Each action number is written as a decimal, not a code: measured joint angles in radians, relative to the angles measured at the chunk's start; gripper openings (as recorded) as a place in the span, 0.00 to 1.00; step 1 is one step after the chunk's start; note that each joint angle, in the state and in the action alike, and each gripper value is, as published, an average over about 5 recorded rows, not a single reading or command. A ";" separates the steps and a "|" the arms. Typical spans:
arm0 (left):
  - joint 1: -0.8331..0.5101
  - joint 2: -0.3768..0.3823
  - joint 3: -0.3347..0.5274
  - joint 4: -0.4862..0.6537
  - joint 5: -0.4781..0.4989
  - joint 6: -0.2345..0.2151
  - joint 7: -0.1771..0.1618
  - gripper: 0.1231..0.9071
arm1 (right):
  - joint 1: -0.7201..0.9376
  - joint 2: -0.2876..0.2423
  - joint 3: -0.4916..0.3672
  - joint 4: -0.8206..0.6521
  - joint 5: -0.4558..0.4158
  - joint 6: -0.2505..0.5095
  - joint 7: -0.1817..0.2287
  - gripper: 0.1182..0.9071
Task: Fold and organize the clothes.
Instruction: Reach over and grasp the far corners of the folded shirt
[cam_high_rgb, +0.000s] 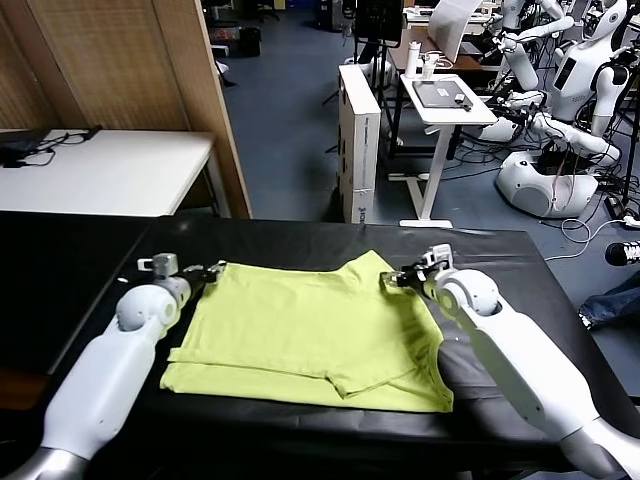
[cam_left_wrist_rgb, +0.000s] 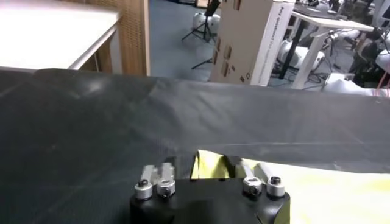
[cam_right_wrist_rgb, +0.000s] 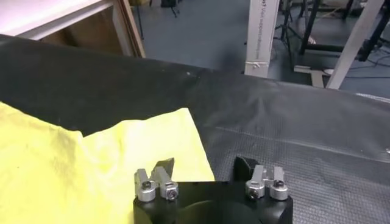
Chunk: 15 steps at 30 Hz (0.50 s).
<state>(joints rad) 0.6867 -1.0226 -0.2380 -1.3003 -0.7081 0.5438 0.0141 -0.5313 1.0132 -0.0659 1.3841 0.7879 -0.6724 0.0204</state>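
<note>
1. Black table covering (cam_high_rgb: 300, 235) spreads across the head view, with a white table (cam_high_rgb: 110, 170) behind on the left, a tall white box (cam_high_rgb: 358, 140) on the blue floor, and other white robots (cam_high_rgb: 560, 110) far right. The lime T-shirt (cam_high_rgb: 310, 335) lies partly folded in the middle of the covering. The left gripper (cam_high_rgb: 208, 270) sits at the shirt's far left corner and the right gripper (cam_high_rgb: 400, 278) at its far right edge, both low at the cloth.
2. Left wrist view: the left gripper (cam_left_wrist_rgb: 207, 165) has its fingers (cam_left_wrist_rgb: 234, 162) spread, a yellow shirt corner (cam_left_wrist_rgb: 210, 167) lying between them on the black covering (cam_left_wrist_rgb: 122, 122).
3. Right wrist view: the right gripper (cam_right_wrist_rgb: 204, 165) is spread too; one finger (cam_right_wrist_rgb: 163, 165) rests over the shirt's edge (cam_right_wrist_rgb: 152, 146), the other over bare covering (cam_right_wrist_rgb: 292, 134).
</note>
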 joint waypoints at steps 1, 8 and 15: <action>0.001 0.001 0.000 -0.001 0.000 0.000 0.001 0.20 | 0.000 0.000 -0.001 0.001 -0.001 0.004 -0.001 0.27; 0.008 0.004 0.001 -0.017 -0.002 0.000 0.006 0.09 | -0.013 -0.002 0.013 0.019 -0.006 0.053 -0.004 0.03; 0.020 0.016 -0.003 -0.053 -0.030 0.008 -0.009 0.07 | -0.041 -0.021 0.047 0.067 0.006 0.080 0.001 0.03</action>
<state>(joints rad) 0.7063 -1.0071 -0.2409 -1.3538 -0.7380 0.5516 0.0047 -0.5727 0.9926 -0.0193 1.4508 0.7939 -0.5921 0.0217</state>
